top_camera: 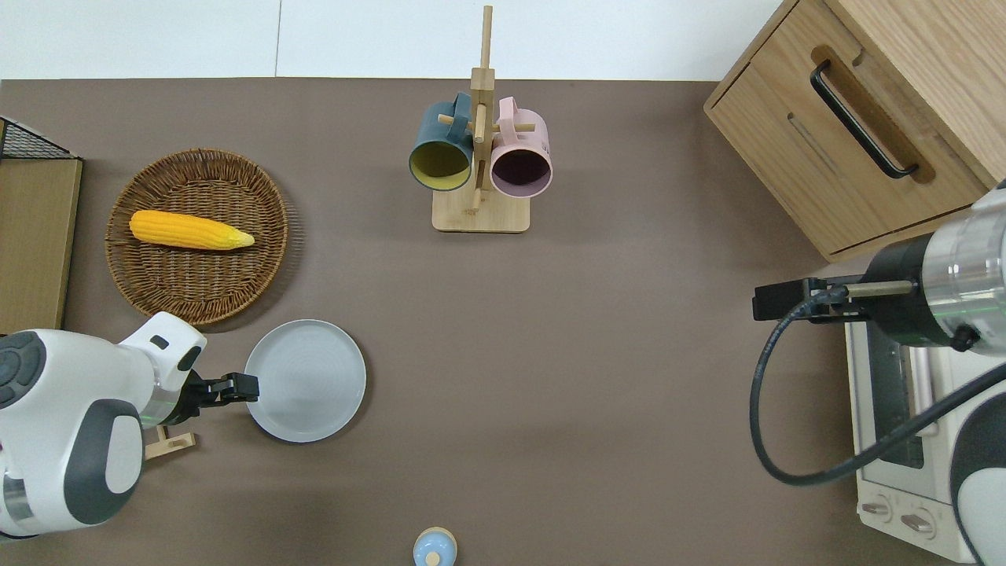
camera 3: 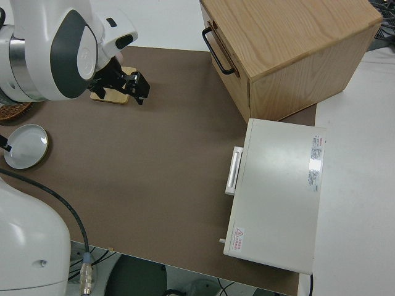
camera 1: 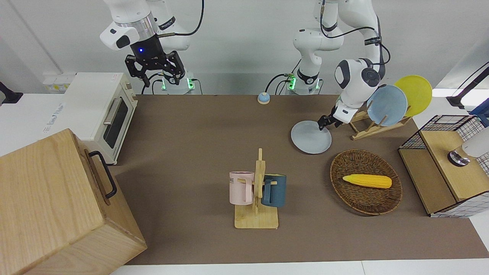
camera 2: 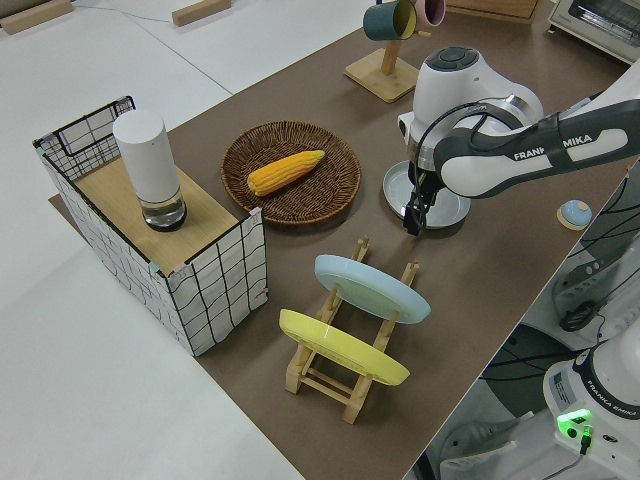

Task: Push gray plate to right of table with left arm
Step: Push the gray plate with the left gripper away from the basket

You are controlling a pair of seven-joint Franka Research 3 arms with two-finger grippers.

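The gray plate (camera 1: 311, 136) lies flat on the brown table (camera 1: 198, 130), between the dish rack and the mug stand; it also shows in the overhead view (top_camera: 306, 380) and the left side view (camera 2: 432, 190). My left gripper (camera 1: 323, 123) is low at the plate's rim on the side toward the left arm's end of the table, seen too in the overhead view (top_camera: 245, 387) and the left side view (camera 2: 411, 222). Its fingers are still wide open and hold nothing. The right gripper (camera 1: 154, 71) is parked and open.
A wooden dish rack (camera 1: 372, 128) holds a sky-blue plate (camera 1: 386, 105) and a yellow plate (camera 1: 414, 90). A wicker basket (camera 1: 359, 200) holds a corn cob (camera 1: 367, 180). A mug stand (camera 1: 256, 191), small bell (camera 1: 263, 98), toaster oven (camera 1: 103, 110), wooden cabinet (camera 1: 57, 206) and wire shelf (camera 1: 447, 164) stand around.
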